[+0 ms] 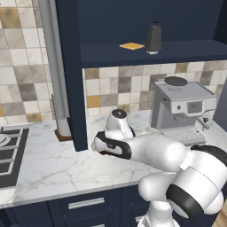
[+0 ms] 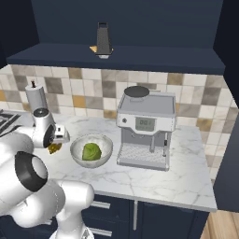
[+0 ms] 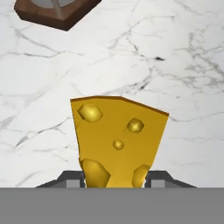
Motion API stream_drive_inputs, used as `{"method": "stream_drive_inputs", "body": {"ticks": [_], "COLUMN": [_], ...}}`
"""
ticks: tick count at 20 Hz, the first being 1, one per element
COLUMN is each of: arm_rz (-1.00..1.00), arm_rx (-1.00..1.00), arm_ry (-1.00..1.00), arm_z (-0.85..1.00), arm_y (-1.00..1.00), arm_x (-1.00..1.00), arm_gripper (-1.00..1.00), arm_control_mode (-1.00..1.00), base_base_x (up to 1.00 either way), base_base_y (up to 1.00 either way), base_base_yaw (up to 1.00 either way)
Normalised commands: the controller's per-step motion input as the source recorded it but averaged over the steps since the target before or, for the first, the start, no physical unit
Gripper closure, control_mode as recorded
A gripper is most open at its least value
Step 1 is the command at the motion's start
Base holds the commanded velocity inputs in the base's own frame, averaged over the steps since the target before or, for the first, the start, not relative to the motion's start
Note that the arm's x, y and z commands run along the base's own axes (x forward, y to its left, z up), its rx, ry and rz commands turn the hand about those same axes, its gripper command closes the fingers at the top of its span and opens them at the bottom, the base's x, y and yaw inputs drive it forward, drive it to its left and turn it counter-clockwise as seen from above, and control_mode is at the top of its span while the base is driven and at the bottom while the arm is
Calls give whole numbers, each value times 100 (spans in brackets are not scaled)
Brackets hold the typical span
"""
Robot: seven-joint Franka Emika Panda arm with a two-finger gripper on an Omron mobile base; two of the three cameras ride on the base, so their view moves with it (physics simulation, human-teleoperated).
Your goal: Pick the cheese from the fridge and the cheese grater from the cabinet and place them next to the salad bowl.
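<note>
Hand view: the claw point(image 3: 114, 183) is closed on the cheese point(image 3: 117, 142), held over the marble tabletop point(image 3: 183, 52) beside the salad bowl point(image 2: 91, 150); setting it down comes next, then the cheese grater point(image 2: 103, 40) on the cabinet point(image 2: 140, 55) shelf.

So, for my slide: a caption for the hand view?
Pincer holding holed cheese wedge above the marble counter.

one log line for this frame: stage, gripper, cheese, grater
stage: placing cheese | gripper: shut on cheese, low over counter left of salad bowl | cheese grater: on cabinet shelf, untouched
</note>
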Motion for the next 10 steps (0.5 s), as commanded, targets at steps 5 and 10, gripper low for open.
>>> {"method": "stream_drive_inputs", "body": {"ticks": [5, 10], "arm_rz": [0, 0], "arm_rx": [-5, -11], "arm_ry": [0, 0], "arm_z": [-25, -20], "arm_y": [-1, -3], "arm_x": [22, 23], "arm_gripper": [100, 100], "arm_control_mode": [-100, -100], "base_base_x": [0, 0], "base_base_y": [0, 0], "base_base_yaw": [0, 0]}}
